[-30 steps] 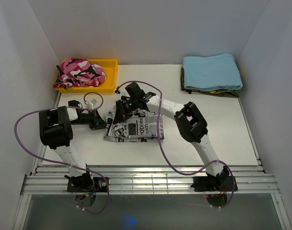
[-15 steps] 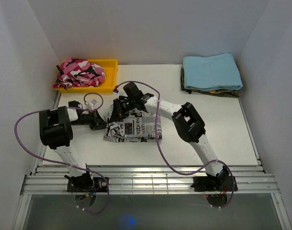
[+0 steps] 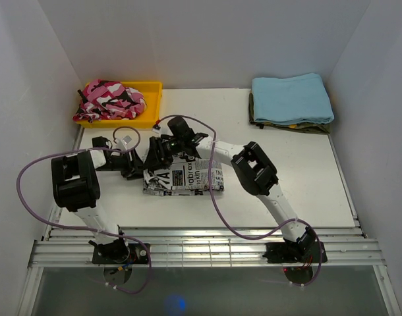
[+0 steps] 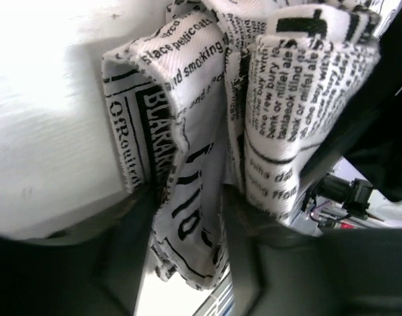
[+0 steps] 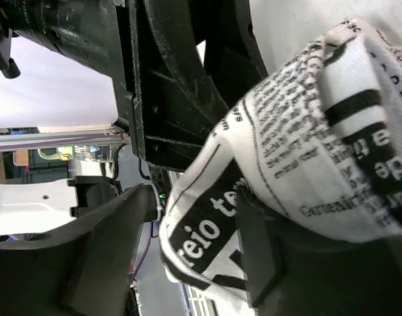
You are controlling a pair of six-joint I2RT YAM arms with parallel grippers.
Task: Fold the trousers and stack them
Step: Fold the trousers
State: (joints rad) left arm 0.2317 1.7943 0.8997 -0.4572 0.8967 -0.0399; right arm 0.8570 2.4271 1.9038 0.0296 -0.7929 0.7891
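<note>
Though limp and creased, trousers (image 3: 183,178) of newsprint-patterned cloth, roughly rectangular.

White table (image 3: 306,178), matte, enclosed on three sides by plain white panels: back wall (image 3: 201,39), left wall (image 3: 23,99), right wall (image 3: 379,99). Metal rails (image 3: 207,247) run along the near edge. Grey floor (image 3: 254,293) below. Light even, shadows soft.
</note>
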